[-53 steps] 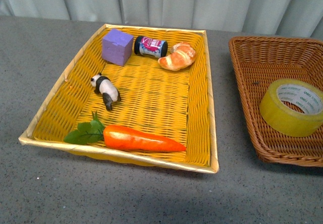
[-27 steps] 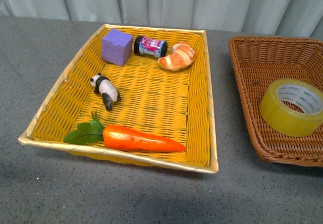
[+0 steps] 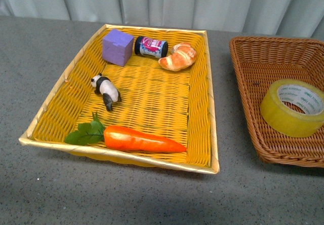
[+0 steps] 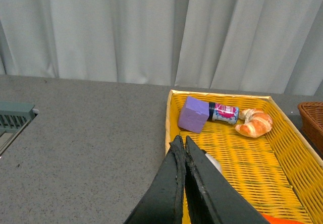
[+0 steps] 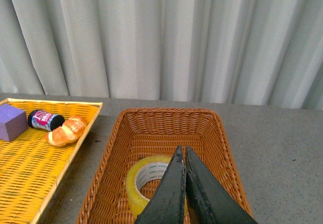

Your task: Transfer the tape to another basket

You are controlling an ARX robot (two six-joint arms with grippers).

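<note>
The tape [image 3: 292,108], a wide yellow roll with a white core and green print, lies in the brown wicker basket [image 3: 253,47] at the right. It also shows in the right wrist view [image 5: 144,179], in that basket [image 5: 161,117]. My right gripper [image 5: 182,151] is shut and empty, held above the basket over the tape. My left gripper [image 4: 181,141] is shut and empty, above the left rim of the yellow tray [image 4: 169,128]. Neither gripper shows in the front view.
The yellow woven tray [image 3: 152,98] holds a purple block [image 3: 117,47], a small dark jar [image 3: 151,47], a croissant [image 3: 177,57], a panda figure [image 3: 106,89] and a carrot [image 3: 136,139]. Pale curtains hang behind the grey table. A grey slatted object [image 4: 12,120] sits at the table's left.
</note>
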